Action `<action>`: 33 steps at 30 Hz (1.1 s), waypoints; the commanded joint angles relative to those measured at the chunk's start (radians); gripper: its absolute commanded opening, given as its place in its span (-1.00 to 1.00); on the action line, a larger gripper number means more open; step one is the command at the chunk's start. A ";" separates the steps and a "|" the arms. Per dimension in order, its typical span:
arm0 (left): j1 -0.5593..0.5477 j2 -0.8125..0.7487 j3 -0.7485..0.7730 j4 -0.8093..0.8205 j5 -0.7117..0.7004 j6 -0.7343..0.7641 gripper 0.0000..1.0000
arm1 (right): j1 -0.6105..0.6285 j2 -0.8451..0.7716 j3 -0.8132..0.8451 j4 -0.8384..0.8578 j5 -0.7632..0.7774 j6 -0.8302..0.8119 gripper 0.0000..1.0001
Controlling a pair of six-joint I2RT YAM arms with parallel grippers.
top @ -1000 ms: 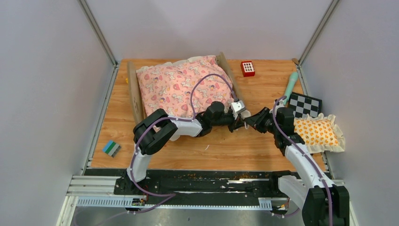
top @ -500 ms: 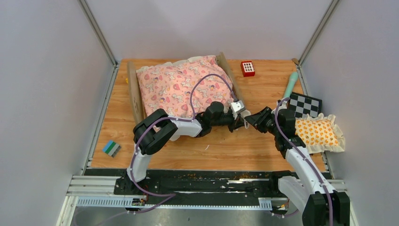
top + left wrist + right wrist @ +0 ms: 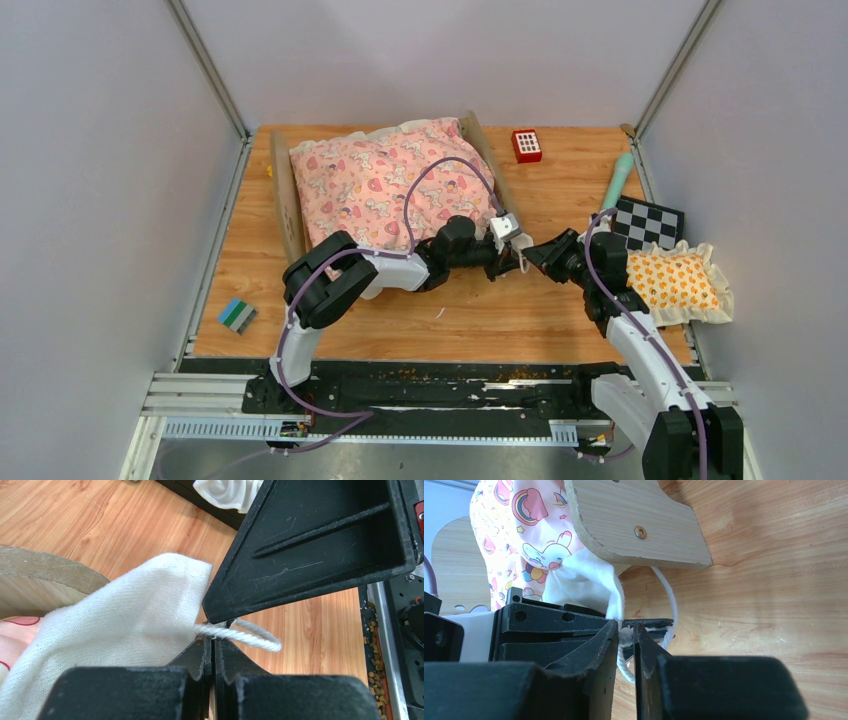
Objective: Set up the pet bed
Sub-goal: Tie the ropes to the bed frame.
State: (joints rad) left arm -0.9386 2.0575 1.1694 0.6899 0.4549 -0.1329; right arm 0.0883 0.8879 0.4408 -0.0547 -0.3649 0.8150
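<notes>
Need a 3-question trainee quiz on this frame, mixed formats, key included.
1. True or false: the orange pillow lies on the pet bed.
2. What runs between the right gripper's fingers? A) white cord B) the pillow's frill C) nothing
3. Short answer: how do the left gripper's jaws stand?
Key: 1 false, it lies far right by the checkerboard; 2 A; 3 shut.
</notes>
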 commanded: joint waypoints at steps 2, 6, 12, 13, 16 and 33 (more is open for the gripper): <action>0.006 -0.013 -0.002 0.046 0.008 -0.011 -1.00 | -0.001 0.010 0.003 0.038 0.000 0.007 -0.63; 0.006 -0.011 -0.001 0.048 0.008 -0.012 -1.00 | -0.001 0.029 0.006 0.043 -0.019 0.001 -0.60; 0.006 -0.010 0.001 0.048 0.010 -0.013 -1.00 | -0.001 0.035 0.002 0.047 -0.033 -0.003 -0.60; 0.006 -0.010 0.003 0.048 0.010 -0.013 -1.00 | -0.001 0.035 0.001 0.046 -0.035 -0.003 -0.60; 0.006 -0.007 0.004 0.048 0.010 -0.014 -1.00 | -0.001 0.034 0.002 0.046 -0.039 -0.004 -0.60; 0.006 -0.012 -0.005 0.048 0.007 -0.019 -0.92 | -0.001 -0.014 -0.007 0.060 -0.005 -0.004 -1.00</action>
State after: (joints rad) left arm -0.9360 2.0575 1.1694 0.6930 0.4599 -0.1360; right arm 0.0879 0.9154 0.4381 -0.0257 -0.3973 0.8139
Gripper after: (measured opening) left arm 0.013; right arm 0.022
